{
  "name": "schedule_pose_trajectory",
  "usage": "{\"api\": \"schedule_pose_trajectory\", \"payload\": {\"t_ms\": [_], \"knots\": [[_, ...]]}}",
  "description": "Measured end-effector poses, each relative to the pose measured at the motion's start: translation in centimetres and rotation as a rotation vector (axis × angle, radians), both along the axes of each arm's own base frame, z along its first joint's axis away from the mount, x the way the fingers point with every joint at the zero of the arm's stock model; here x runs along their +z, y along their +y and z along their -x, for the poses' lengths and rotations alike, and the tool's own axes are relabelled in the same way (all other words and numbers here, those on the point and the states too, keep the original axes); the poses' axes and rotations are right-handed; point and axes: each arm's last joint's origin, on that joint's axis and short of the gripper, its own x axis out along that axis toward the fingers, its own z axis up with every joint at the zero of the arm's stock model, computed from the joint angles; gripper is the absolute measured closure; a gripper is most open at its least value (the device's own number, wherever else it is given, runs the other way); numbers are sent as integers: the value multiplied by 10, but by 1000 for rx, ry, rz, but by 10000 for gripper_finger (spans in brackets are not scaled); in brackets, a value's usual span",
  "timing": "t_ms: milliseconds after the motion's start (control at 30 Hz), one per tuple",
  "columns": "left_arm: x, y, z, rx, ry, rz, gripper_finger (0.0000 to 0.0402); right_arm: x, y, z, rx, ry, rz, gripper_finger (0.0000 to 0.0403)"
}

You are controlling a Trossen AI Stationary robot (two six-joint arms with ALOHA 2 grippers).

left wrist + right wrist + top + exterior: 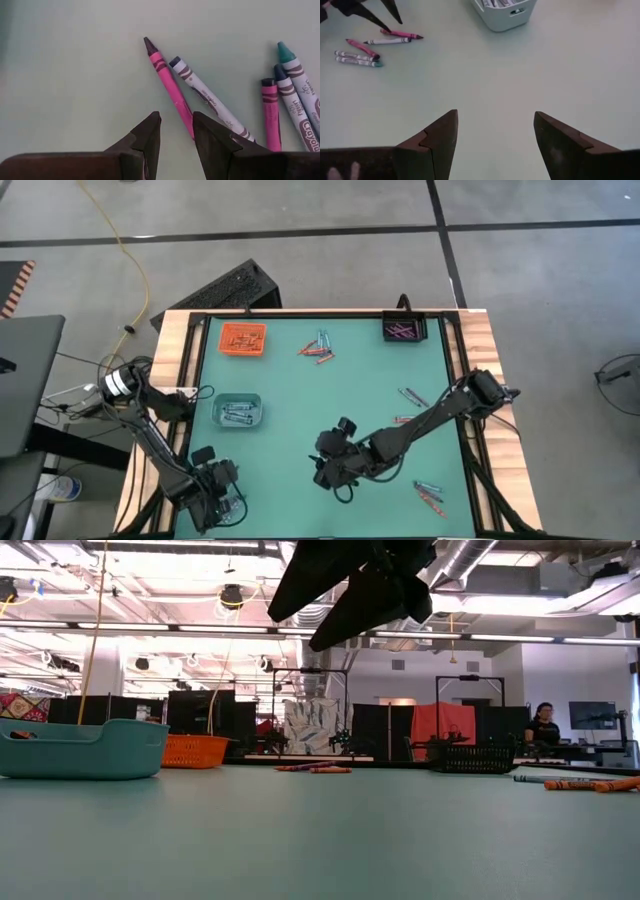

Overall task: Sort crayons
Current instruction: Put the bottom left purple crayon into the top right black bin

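Left pincer — beside pink crayon.

Crayons just beside left tool

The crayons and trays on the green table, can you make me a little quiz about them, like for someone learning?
1. True or false: the orange tray sits beside the black tray.
2. What does the left gripper hover over?
A. the blue-grey tray
B. loose crayons on the table
C. the orange tray
3. Fill in: the right gripper is wide ____ and holds nothing.

Key:
1. False. They stand at opposite far corners of the table.
2. B. It has a pink crayon right ahead.
3. Open, above bare mat.
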Motion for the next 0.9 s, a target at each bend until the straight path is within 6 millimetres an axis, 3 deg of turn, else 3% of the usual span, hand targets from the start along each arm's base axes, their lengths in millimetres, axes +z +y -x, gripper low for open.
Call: {"api": "schedule_pose_trajectory", "payload": {"t_ms": [400, 667, 900], "knots": [[-1, -1, -3, 22, -22, 16, 297, 0, 5, 2, 43, 14, 7, 148], [-23, -4, -6, 13, 58, -44, 300, 0, 5, 2, 41, 11, 3, 148], [-21, 1, -3, 30, 49, -98, 366, 0, 5, 2, 41, 9, 3, 148]]}}
